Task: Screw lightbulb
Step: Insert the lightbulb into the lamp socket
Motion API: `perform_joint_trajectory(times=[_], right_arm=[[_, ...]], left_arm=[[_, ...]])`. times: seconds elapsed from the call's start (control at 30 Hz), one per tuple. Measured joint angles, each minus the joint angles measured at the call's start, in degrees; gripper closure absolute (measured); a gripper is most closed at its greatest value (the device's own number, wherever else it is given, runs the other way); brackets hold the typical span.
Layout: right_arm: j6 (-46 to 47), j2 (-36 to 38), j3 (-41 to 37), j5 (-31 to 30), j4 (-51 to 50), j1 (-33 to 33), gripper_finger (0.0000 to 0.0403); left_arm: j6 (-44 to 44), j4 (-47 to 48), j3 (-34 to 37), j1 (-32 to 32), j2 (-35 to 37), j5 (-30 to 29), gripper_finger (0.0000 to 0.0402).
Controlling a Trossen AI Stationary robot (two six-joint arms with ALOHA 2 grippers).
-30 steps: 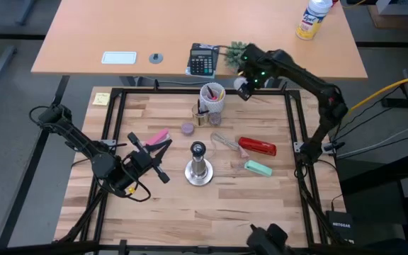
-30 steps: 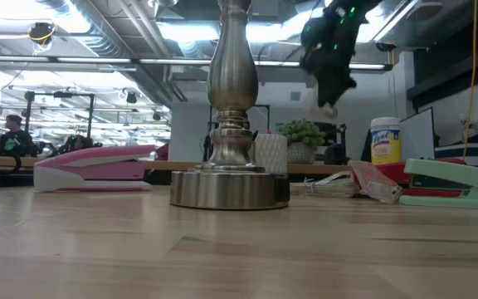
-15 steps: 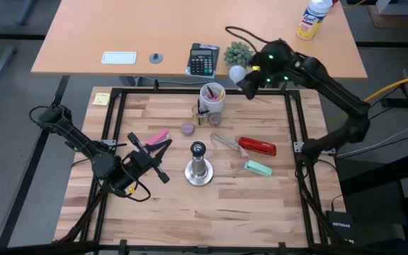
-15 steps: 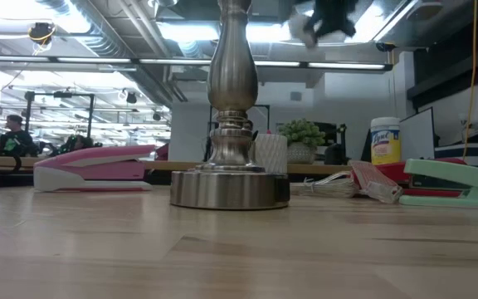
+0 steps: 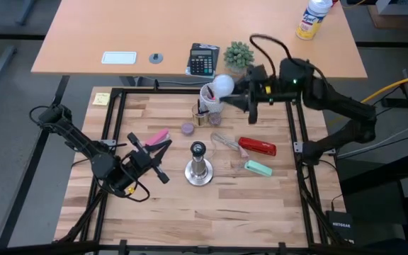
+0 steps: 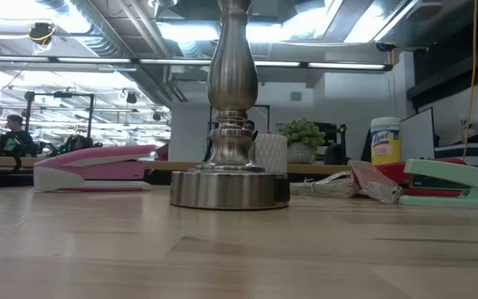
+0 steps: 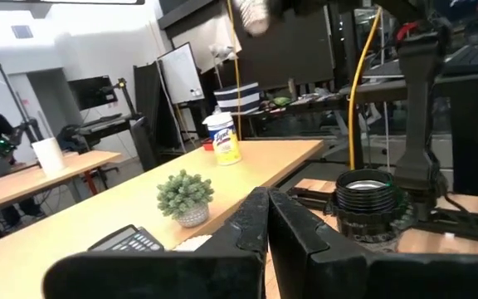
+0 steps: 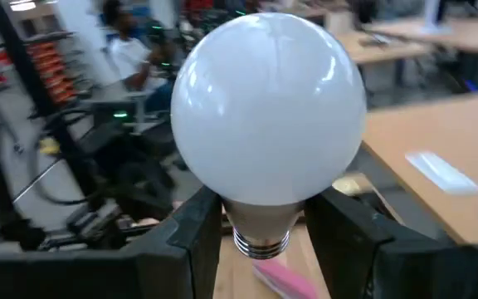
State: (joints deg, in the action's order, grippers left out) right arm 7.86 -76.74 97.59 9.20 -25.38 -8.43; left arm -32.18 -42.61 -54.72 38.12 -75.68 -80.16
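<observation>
The white lightbulb (image 8: 268,108) hangs high over the table's far edge, above the pen cup (image 5: 212,95), with my right gripper (image 8: 264,228) holding it; it also shows in the high view, lightbulb (image 5: 223,86), just left of my right gripper (image 5: 246,93). The silver socket stand (image 5: 198,166) rests upright on its round base mid-table, its open socket (image 7: 368,199) facing up. My left gripper (image 7: 268,224) is shut and level, just left of the stand (image 6: 231,124), touching nothing. Neither gripper shows in the low view. My right gripper pinches the lightbulb's tapered neck (image 8: 260,218), just above the silvery screw base, between its two fingers (image 8: 193,237). The fingers lie level and point toward the table's left. The bulb is lifted clear, its globe sticking out beyond the fingertips and its base pointing down.
A purple cap (image 5: 188,128) and a pink stapler (image 5: 158,136) lie left of the stand. A red stapler (image 5: 257,146) and a green one (image 5: 258,168) lie to its right. A calculator (image 5: 202,60) and a small plant (image 5: 238,53) sit on the desk behind.
My right gripper has risen with the lightbulb, out of the low view's top, and tipped up from pointing down to level. The bulb has swung toward the table's left and now hangs over the pen cup.
</observation>
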Motion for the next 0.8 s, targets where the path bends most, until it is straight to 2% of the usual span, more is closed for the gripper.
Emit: perform_joint_trajectory(times=[0.17,0.3,0.6,0.8], right_arm=[[-5.4,-1.2,-1.6,-6.2,7.9,7.6,0.0242],[-7.1,-1.8,-5.2,-7.5,15.8,10.8,0.0242],[-6.8,-2.3,-18.8,-7.7,37.0,13.1,0.0242],[-5.2,-2.3,-29.2,-7.7,55.7,13.1,0.0242]], left_arm=[[0.9,0.0,0.0,1.9,0.0,0.0,0.0400],[1.4,0.0,0.0,3.8,0.0,0.0,0.0400],[3.7,0.0,0.0,6.8,0.0,0.0,0.0400],[4.8,0.2,0.0,7.7,0.0,0.0,0.0400]])
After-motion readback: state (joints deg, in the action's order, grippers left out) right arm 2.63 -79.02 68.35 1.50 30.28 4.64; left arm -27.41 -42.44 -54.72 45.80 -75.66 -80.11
